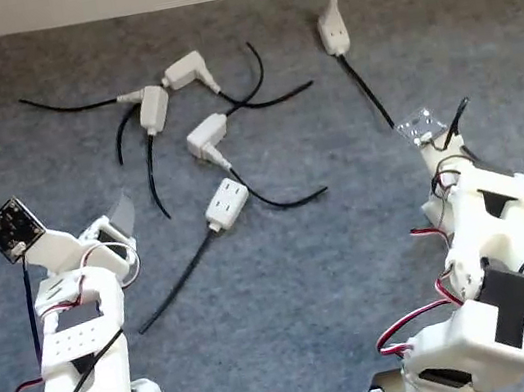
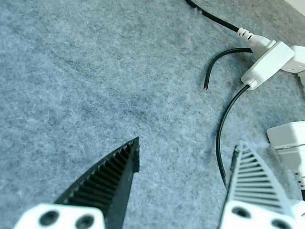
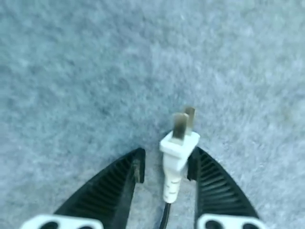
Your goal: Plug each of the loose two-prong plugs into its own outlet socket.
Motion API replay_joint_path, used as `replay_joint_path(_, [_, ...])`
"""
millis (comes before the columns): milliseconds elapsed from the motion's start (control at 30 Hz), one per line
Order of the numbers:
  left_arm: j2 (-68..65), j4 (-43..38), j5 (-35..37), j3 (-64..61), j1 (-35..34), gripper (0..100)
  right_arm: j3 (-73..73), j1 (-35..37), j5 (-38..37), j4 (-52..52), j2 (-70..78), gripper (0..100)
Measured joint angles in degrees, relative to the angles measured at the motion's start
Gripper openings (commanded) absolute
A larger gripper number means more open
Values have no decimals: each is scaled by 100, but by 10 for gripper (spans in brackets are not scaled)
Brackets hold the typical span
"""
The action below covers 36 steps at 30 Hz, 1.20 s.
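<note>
Nearest in, the right gripper (image 3: 167,153) had the plug (image 3: 177,143) sitting right in its mouth, prongs aimed away at the carpet (image 3: 71,71), cord (image 3: 165,217) trailing back under the wrist. Whether the pincer had actually clamped it, I could not tell (the plug sat off to one side of the opening, and the wrist view gave no more than that). My read: this was the pick-up step for that plug, with no insertion begun.

Across the way the left gripper (image 2: 188,143) hung released, spread wide over bare carpet with nothing between, a white connector (image 2: 267,61) lying off to one side of it.

Farther out, mid-table, lay the socket (image 1: 226,202), slots up and well apart from the right gripper. Beyond it lay a loose huddle of white pieces (image 1: 206,135), which I could not sort into plugs and sockets from here. Farthest of all, near the back edge, was one more white block (image 1: 335,31).

The next move, as I judged it, called for a sure hold on the plug, a carry across to a free socket, and the two prongs squared to one slot pair before a straight push. The socket lay loose on carpet, so it would likely slide unless the left gripper braced it.
</note>
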State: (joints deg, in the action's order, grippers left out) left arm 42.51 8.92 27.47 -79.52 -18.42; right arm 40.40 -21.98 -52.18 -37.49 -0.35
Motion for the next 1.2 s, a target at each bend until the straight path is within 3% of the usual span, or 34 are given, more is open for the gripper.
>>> replay_joint_path(367, [0, 0, 0, 0, 0, 305, -123, 26, 448, 527, 18, 64])
replay_joint_path(500, [0, 0, 0, 0, 0, 305, -774, 88, 545, -220, -35, 64])
replay_joint_path(633, [0, 0, 0, 0, 0, 305, -1618, 413, 1099, -1547, -589, 64])
replay_joint_path(933, [0, 0, 0, 0, -44, 305, -3191, 1996, 2400, -4229, -1943, 64])
replay_joint_path(1200, [0, -105, 0, 0, -492, 305, -3631, 4378, 4360, -4651, -1864, 64])
